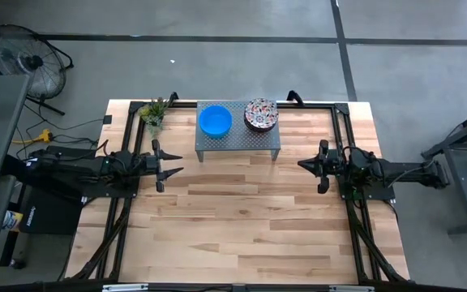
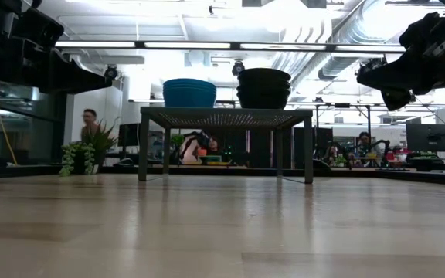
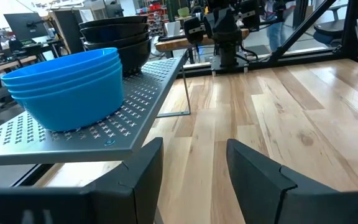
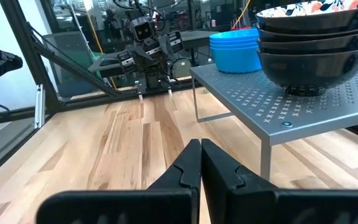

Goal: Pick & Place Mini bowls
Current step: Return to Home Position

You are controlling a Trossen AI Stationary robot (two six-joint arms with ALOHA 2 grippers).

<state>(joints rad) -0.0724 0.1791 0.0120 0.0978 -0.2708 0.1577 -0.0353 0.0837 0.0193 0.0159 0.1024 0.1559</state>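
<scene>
The mini bowls stand in two stacks on a grey perforated metal stand (image 1: 238,142) at the table's far middle. The plain blue stack (image 1: 215,121) (image 3: 67,87) is on its left half. The stack that is dark outside and floral inside (image 1: 260,114) (image 4: 312,46) is on its right half. The lowest bowl of each stack rests by its base on the stand. My left gripper (image 1: 175,162) (image 3: 194,146) hovers open to the left of the stand, above the table. My right gripper (image 1: 302,165) (image 4: 200,144) hovers shut to the right of the stand. Each gripper points at the other.
A small green potted plant (image 1: 153,114) (image 2: 83,150) stands at the far left, beside the stand. The stand's thin legs (image 2: 143,147) leave a gap beneath it. Bare wood (image 1: 242,219) spreads across the table's middle and near side. People and desks show in the room beyond.
</scene>
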